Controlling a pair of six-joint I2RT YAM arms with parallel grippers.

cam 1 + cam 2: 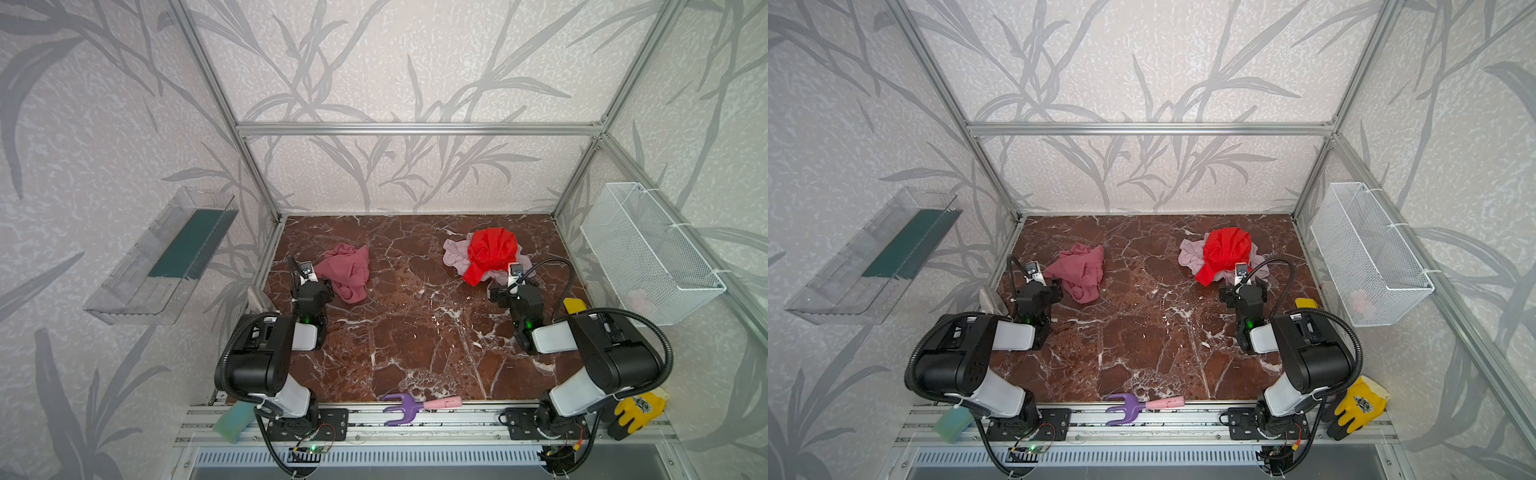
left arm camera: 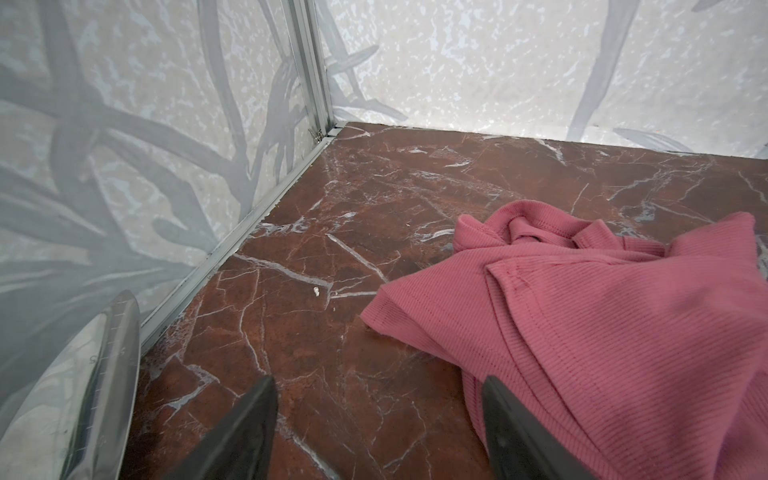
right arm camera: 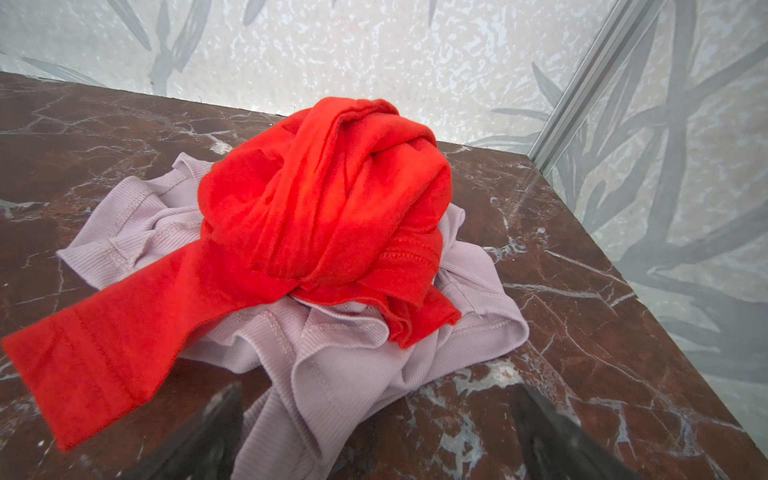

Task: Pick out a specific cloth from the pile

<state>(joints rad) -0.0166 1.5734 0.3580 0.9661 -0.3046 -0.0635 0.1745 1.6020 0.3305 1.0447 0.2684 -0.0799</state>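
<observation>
The cloth lies alone on the table, just ahead of the left gripper and slightly to its inner side, well apart from the pile. It is dusty rose, matte and finely ribbed, with stitched hems, and it is crumpled into loose soft folds. The left gripper's jaws stand apart, holding nothing, with only red-brown, white-veined marble between them. One dark finger overlaps the cloth's near edge in the left wrist view; I cannot tell whether it touches. On the gripper's outer side, against the wall rail, leans a shiny clear plastic piece.

The pile sits directly ahead of the right gripper, whose jaws are spread wide and grip nothing. A fold of the lilac cloth runs into the gap between them. This cloth is pale, ribbed and ruffled at its edges. On top of it the red cloth is twisted into a knot-like ball, with one flat strip trailing off to the side.

Behind both grippers, on the front rail, lie a purple rake with a pink handle, a green sponge and a yellow glove. A clear tray hangs on the wall beyond the left arm, and a white wire basket hangs beyond the right.
</observation>
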